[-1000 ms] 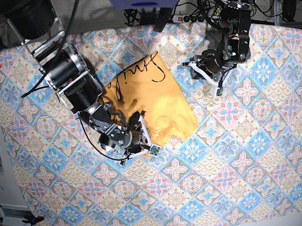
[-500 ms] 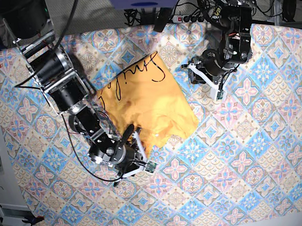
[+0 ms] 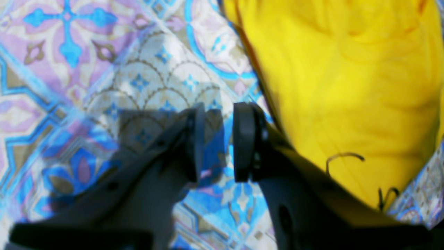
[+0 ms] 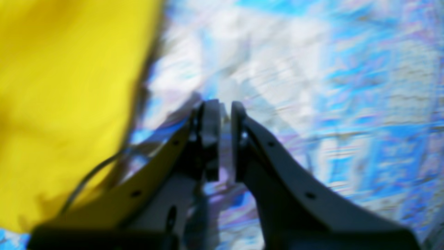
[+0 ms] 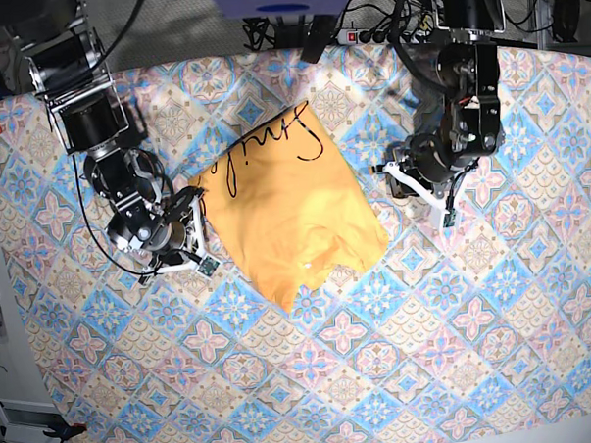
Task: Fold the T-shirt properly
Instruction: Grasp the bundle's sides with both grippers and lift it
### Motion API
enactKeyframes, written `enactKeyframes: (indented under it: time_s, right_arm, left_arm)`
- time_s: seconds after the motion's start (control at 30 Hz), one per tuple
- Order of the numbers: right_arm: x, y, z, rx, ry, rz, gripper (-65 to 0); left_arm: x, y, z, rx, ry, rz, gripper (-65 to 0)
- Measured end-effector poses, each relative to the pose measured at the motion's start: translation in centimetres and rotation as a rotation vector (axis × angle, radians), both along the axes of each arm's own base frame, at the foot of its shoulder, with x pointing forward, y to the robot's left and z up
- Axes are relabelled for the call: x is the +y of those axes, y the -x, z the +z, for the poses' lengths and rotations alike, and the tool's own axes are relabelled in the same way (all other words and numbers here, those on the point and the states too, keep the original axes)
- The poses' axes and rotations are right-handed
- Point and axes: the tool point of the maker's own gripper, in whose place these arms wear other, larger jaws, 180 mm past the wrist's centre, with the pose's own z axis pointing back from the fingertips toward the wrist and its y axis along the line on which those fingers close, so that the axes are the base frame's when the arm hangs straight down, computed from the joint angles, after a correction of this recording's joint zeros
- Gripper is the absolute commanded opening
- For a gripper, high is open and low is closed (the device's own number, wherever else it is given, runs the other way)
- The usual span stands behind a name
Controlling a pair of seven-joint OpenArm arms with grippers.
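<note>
Since the earlier frames the right arm had pulled back from the shirt's lower edge and swung up toward the left border of the base view; right gripper (image 5: 196, 231) hung just beside the shirt's left corner, off the fabric. Left arm had shifted down and slightly away from the shirt.

T-shirt (image 5: 290, 207) lay folded in a rough diamond on the patterned cloth (image 5: 457, 332), a little above centre. Black lettering (image 5: 273, 149) faced up along its upper left edge. Lower tip pointed toward the near side of the table.

Right wrist view was blurred by motion. Fingers (image 4: 210, 139) stood nearly together, a thin slit between them, nothing held. Yellow fabric filled the left of that view, apart from the fingers.

Left gripper (image 5: 418, 185) hovered over bare cloth to the right of the shirt, near but clear of its right edge. Left wrist view showed the jaws set narrow, a small gap with only patterned cloth behind it. Shirt edge lay just beside the right-hand finger (image 3: 244, 142); contact could not be told.
</note>
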Motion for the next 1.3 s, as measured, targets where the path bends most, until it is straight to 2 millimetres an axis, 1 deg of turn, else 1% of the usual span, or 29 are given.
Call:
enactKeyframes:
  time_s: [0.1, 0.17, 0.23, 0.27, 0.33, 0.43, 0.47, 0.53, 0.6, 0.67, 0.8, 0.9, 0.97, 1.03, 1.13, 1.2, 1.23, 1.3]
  right_arm:
    - [0.6, 1.3, -0.6, 0.01, -0.014, 0.01, -60.4]
    - [0.6, 2.4, -1.3, 0.032, -0.011, 0.01, -60.4]
    - [0.8, 3.2, -1.6, 0.03, -0.022, 0.009, -60.4]
    - [0.9, 3.6, -1.7, 0.032, -0.022, 0.013, -60.4]
    - [1.0, 4.2, -1.7, 0.031, -0.024, 0.021, -60.4]
    - [0.9, 5.8, -1.7, 0.039, -0.017, 0.031, -60.4]
    - [0.8, 6.4, -1.8, 0.049, 0.004, 0.032, -60.4]
    - [1.2, 7.5, -1.5, 0.058, 0.009, 0.044, -60.4]
    - [1.9, 8.8, -1.4, 0.065, 0.006, 0.065, -60.4]
    - [2.5, 9.6, -1.0, 0.061, -0.004, 0.082, -60.4]
    - [2.5, 11.2, -0.6, 0.07, 0.021, 0.09, -60.4]
    - [3.6, 11.4, 0.3, 0.052, 0.0, 0.109, -60.4]
    - [3.8, 11.6, 0.6, 0.043, -0.007, 0.112, -60.4]
    - [3.8, 11.8, 0.9, 0.039, -0.005, 0.113, -60.4]
    - [4.4, 12.2, 1.8, 0.019, -0.019, 0.129, -60.4]
    - [5.2, 12.3, 3.0, -0.011, -0.036, 0.143, -60.4]
    - [5.9, 12.4, 3.9, -0.034, -0.054, 0.155, -60.4]
    - [7.0, 12.5, 5.5, -0.074, -0.089, 0.173, -60.4]
  left_arm:
    - [0.0, -0.9, -0.8, 0.019, 0.011, 0.008, -51.4]
    - [-0.5, -1.7, -1.0, 0.026, 0.022, 0.014, -51.4]
    - [-0.7, -2.7, -1.2, 0.032, 0.033, 0.013, -51.4]
    - [-0.8, -3.5, -1.1, 0.024, 0.04, 0.018, -51.4]
    - [-1.1, -4.7, -1.5, 0.032, 0.056, 0.04, -51.4]
    - [-1.8, -5.6, -2.5, 0.066, 0.078, 0.041, -51.4]
    - [-1.7, -6.1, -2.6, 0.053, 0.079, 0.05, -51.4]
    - [-2.1, -6.9, -3.1, 0.049, 0.066, 0.038, -51.4]
    - [-2.9, -7.7, -3.4, 0.044, 0.057, 0.012, -51.4]
    - [-3.6, -8.6, -3.1, 0.022, 0.048, -0.015, -51.4]
    - [-5.7, -10.0, -2.9, -0.005, 0.061, -0.038, -51.4]
    - [-6.4, -11.0, -2.9, -0.009, 0.075, -0.034, -51.4]
    - [-6.6, -11.7, -2.6, -0.025, 0.079, -0.025, -51.4]
    - [-6.6, -12.3, -2.1, -0.051, 0.075, -0.022, -51.4]
    - [-6.2, -13.2, -1.5, -0.079, 0.026, -0.042, -51.4]
    - [-6.3, -13.6, -1.1, -0.085, 0.019, -0.048, -51.4]
    - [-6.3, -13.4, -0.9, -0.072, 0.018, -0.053, -51.4]
    - [-6.4, -13.3, 0.5, -0.091, 0.015, -0.07, -51.4]
